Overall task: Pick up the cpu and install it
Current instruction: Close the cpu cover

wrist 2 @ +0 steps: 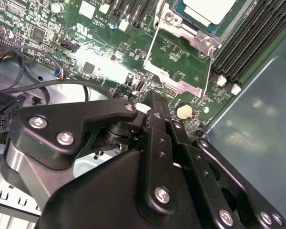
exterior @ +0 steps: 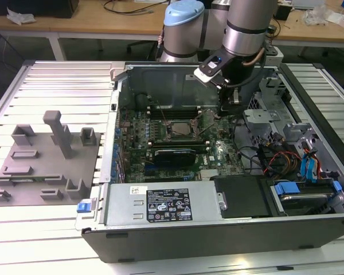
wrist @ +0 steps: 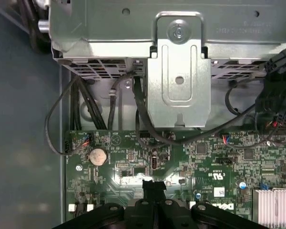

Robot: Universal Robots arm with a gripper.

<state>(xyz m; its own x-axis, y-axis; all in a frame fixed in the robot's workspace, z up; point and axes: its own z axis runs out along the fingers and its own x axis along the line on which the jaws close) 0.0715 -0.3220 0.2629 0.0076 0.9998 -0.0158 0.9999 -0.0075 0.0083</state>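
Claw [wrist: 154, 184]: fingers together, low over the green board [wrist: 133, 162]
Cpu [exterior: 180, 128]: lies flat in the middle of the board, to the exterior view's left of the claw, apart from it
Computer case [exterior: 218, 229]: open, on the table [exterior: 46, 80]
Grey blocks [exterior: 46, 160]: well apart, at the exterior view's left

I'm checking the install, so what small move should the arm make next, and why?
Probably lift straight up a little: the cpu already lies in its socket, and the gripper hangs beside it, close over the motherboard.
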